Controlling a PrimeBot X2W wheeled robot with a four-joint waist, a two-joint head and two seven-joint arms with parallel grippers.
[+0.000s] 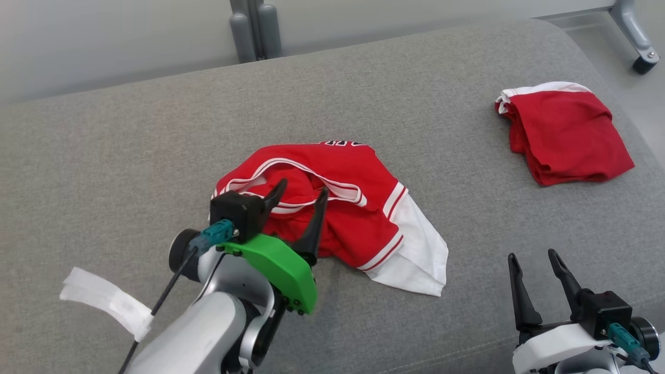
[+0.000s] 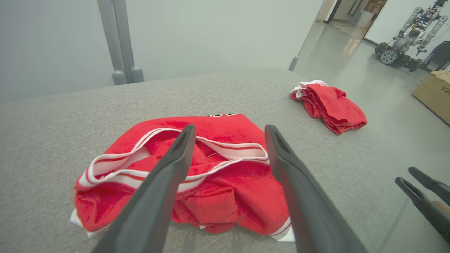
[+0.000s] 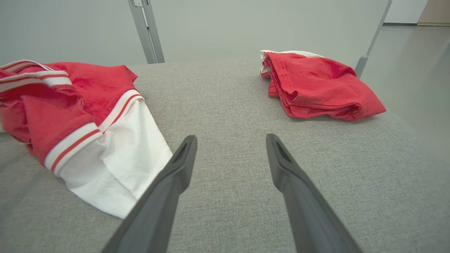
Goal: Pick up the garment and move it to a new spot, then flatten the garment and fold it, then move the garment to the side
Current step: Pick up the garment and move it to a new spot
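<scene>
A crumpled red garment [image 1: 343,208] with white trim and a white panel lies in the middle of the grey cushioned surface [image 1: 156,145]; it shows too in the left wrist view [image 2: 218,189] and the right wrist view [image 3: 70,116]. My left gripper [image 1: 301,192] hovers open just over the garment's near left part, its fingers [image 2: 168,175] spread with nothing between them. My right gripper [image 1: 532,257] stands open at the front right, well apart from the garment, over bare surface [image 3: 228,140].
A second red garment [image 1: 563,132], folded, lies at the far right of the surface, near its right edge. A white tag [image 1: 106,301] hangs from my left arm. Grey posts [image 1: 257,28] stand behind the surface. Floor, a cardboard box [image 2: 434,91] and another robot [image 2: 404,38] lie beyond the right edge.
</scene>
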